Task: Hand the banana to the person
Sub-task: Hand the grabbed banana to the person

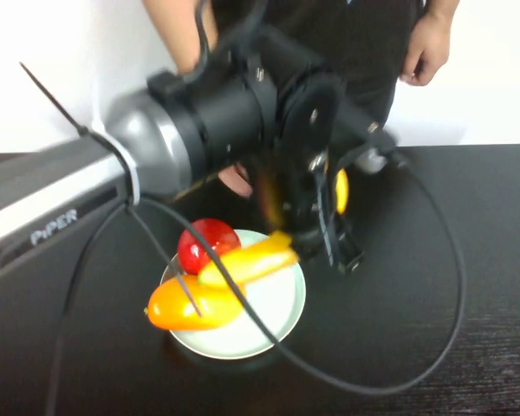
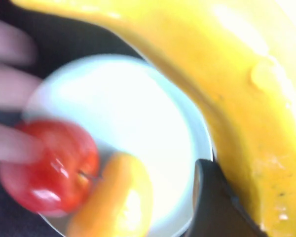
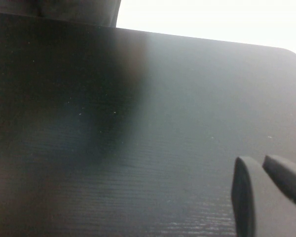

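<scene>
My left gripper is shut on the banana and holds it well above the pale plate. The banana's long yellow body fills the left wrist view, pressed against a black finger. The person in a black shirt stands at the far edge of the table. One of their hands reaches in under my left arm, and blurred fingers show in the left wrist view beside the apple. My right gripper is out of the high view; it is shut and empty over bare dark table.
A red apple and an orange-yellow mango lie on the plate; both show in the left wrist view, apple and mango. My left arm's black cable loops over the dark table. The person's other hand hangs at the back right.
</scene>
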Controlling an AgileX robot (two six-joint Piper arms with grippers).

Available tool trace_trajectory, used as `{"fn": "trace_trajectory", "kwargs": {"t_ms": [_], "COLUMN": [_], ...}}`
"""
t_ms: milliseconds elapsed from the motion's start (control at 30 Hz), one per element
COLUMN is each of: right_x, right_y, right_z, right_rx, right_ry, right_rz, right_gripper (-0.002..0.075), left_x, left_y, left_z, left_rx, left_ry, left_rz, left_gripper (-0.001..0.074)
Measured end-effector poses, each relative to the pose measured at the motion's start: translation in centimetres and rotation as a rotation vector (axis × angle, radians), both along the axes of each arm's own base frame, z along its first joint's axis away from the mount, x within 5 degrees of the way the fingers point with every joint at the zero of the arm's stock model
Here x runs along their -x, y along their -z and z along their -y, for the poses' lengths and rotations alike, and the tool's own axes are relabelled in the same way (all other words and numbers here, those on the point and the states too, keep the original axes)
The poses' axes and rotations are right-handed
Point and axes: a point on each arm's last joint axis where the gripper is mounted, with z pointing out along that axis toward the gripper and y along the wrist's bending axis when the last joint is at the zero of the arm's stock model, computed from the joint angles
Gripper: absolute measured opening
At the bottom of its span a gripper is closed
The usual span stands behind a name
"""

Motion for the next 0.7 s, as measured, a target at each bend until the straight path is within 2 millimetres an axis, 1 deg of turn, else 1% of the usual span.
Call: {"fn": "trace_trajectory", "kwargs": {"t_ms": [67,167,267,333,400,433,633,700], "right_x": [0.0,0.0,0.0,0.0,0.0,0.0,0.0,0.0], "right_y": [0.0,0.0,0.0,0.0,0.0,0.0,0.0,0.0], "right_z": [0.0,0.0,0.0,0.0,0.0,0.0,0.0,0.0], "right_rx": [0.000,0.000,0.000,0.000,0.000,0.000,0.000,0.000], "right_ry": [0.000,0.000,0.000,0.000,0.000,0.000,0.000,0.000], "right_rz": [0.000,-0.002,-0.002,-0.002,-0.002,-0.002,-0.002,-0.002], "right_gripper": [-0.0011,-0.0011,-0.0011,-0.0011,-0.0011,-0.0011,-0.0011,-0.0011], "left_x": [0.0,-0.2,-0.5,-0.9,-1.4,-1.7,-4.4,-5.2], "left_y": [-2.3,-5.2,-7.1,-7.6,-7.7,-7.4,-4.8,-4.3], "left_z": [0.3,0.4,0.1,-0.3,-0.6,-0.6,-1.1,-1.3], "left_rx": [0.018,0.046,0.017,-0.039,-0.087,-0.104,-0.177,-0.173], "left_ry": [0.071,0.138,0.212,0.275,0.307,0.315,0.312,0.298], "left_rz": [0.053,0.143,0.241,0.298,0.330,0.331,0.297,0.304], "left_gripper": [0.0292,0.0292,0.0292,0.0292,0.0292,0.0292,0.0292,0.0292]}}
